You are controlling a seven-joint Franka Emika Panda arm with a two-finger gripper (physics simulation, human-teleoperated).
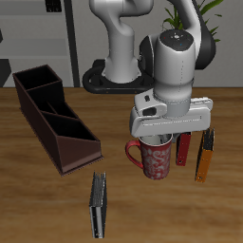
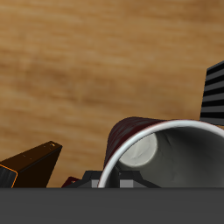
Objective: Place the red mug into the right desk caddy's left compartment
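Note:
The red mug [image 1: 157, 163], speckled with a light grey inside, is upright in the middle of the table with its handle towards the desk caddy [image 1: 52, 114] on the left. The caddy is a long dark brown box lying well apart from the mug, sloped end nearest the front edge. My gripper [image 1: 169, 142] is down over the mug's rim, one finger inside and one outside the wall opposite the handle, and looks shut on it. In the wrist view the mug [image 2: 131, 131] fills the lower right of the frame close under the gripper [image 2: 118, 181]. I cannot tell whether the mug touches the table.
A slim red book [image 1: 182, 150] and an orange book [image 1: 204, 157] lie just beside the mug, away from the caddy; the orange book also shows in the wrist view [image 2: 31, 166]. A dark book [image 1: 98, 204] lies near the front edge and also shows in the wrist view [image 2: 214, 92].

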